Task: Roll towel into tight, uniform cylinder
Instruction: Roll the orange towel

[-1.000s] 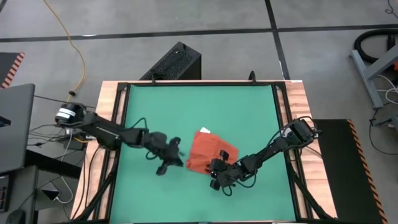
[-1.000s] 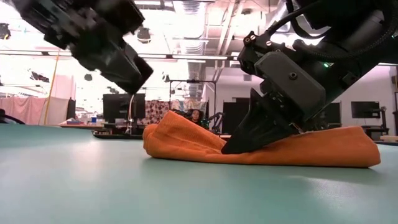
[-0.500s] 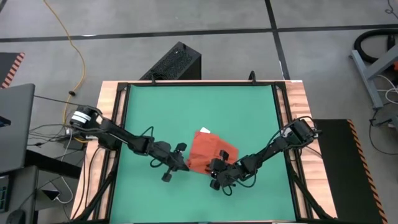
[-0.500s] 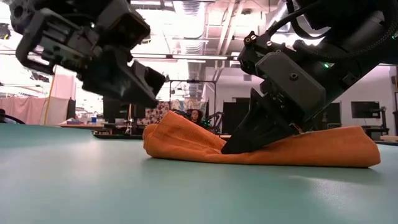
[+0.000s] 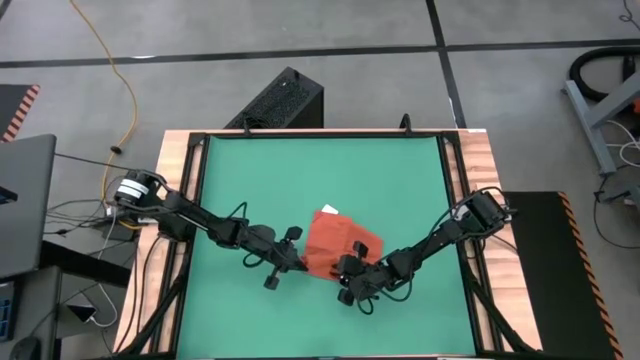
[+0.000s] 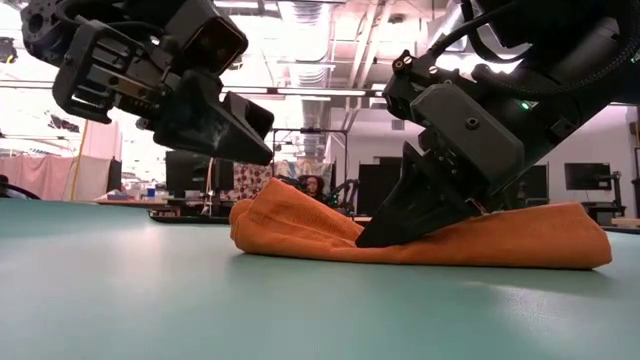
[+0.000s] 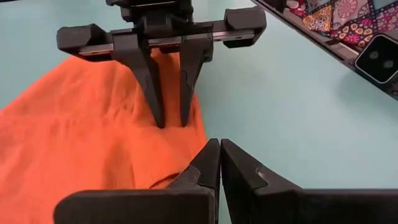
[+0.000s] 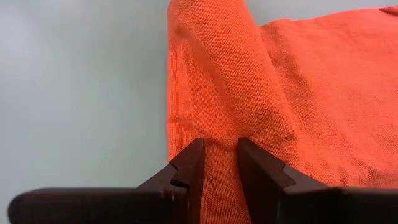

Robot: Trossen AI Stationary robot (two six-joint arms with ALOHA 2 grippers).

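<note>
The right gripper [image 5: 345, 272] straddles a raised fold of the towel [image 5: 335, 245] with its two fingers [image 8: 186, 168], which stand narrowly apart with the orange cloth bunched in the gap. In the right wrist view the fold runs straight out ahead of these fingers as a rounded ridge, with flatter cloth spreading to one side of it and bare green mat [image 8: 74, 81] on the other. In the low view the gripper [image 6: 372, 238] presses down on the near edge of the towel [image 6: 540, 245], tips touching the mat, and the cloth rises in a low hump on either side of it.

The left gripper [image 5: 292, 262] is closed, its fingers [image 7: 211, 163] pressed together with nothing between them. It hovers above the mat just beside the towel's edge, its tips pointing at the cloth; in the low view it hangs [image 6: 262, 150] clear of the hump. From the left wrist view the towel [image 7: 81, 130] lies just beyond those tips, with the right gripper [image 7: 171, 121] facing it across the cloth.

A small white tag [image 5: 329, 210] sits at the far corner of the towel, well away from both grippers.
</note>
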